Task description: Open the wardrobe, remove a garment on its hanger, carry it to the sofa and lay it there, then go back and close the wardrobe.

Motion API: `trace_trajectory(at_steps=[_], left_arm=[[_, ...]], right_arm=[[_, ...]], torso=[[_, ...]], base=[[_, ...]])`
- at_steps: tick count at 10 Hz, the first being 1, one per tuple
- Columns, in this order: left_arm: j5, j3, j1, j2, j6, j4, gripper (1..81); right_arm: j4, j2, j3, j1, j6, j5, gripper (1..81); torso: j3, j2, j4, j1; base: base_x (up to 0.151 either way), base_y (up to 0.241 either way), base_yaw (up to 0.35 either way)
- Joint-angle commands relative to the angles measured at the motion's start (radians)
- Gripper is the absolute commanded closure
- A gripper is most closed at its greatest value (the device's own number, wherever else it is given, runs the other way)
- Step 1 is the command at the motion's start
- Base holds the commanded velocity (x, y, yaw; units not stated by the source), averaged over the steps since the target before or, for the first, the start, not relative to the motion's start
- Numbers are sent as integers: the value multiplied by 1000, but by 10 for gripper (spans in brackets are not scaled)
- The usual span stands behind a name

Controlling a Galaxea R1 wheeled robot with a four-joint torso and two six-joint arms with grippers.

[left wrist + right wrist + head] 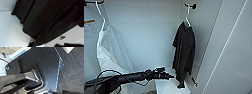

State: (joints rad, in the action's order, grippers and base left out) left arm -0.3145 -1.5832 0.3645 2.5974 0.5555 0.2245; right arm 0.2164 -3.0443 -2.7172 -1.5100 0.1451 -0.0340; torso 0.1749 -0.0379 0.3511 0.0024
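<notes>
The garment (184, 53) hangs on its hanger (187, 17) from a black bracket (192, 6) at the right inside the open wardrobe (149, 32). We reach our left tool (170, 76) toward its lower part, just beside the fabric; the tool is open. A white garment (107, 50) hangs at the left.

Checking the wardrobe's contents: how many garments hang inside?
2. A black garment hangs on a white hanger at the right; a white garment hangs at the left. More may hang beyond the frame.
</notes>
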Motion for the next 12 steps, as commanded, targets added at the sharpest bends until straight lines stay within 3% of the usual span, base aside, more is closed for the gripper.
trace_trajectory(at_steps=[1,3,4,5,6,12], left_arm=[[3,37,-299,-6,127,1,10],[0,31,-419,17,194,1,10],[0,13,-460,35,220,3,10],[0,-8,-505,55,251,3,10],[0,-17,-549,73,280,3,10],[20,-80,-761,103,464,3,10]], right_arm=[[5,-3,4,33,-2,60,10],[3,-10,4,36,-2,60,10],[3,-15,4,38,-2,60,10],[3,-18,4,38,-2,60,10],[3,-17,4,38,-2,60,10],[3,-21,5,33,-1,62,10]], torso=[[0,0,0,0],[0,0,0,0],[43,1,0,1],[49,1,0,1],[13,1,0,0],[34,2,0,2]], base=[[0,0,0],[0,0,0],[0,0,0],[0,0,0],[0,0,0],[0,0,0]])
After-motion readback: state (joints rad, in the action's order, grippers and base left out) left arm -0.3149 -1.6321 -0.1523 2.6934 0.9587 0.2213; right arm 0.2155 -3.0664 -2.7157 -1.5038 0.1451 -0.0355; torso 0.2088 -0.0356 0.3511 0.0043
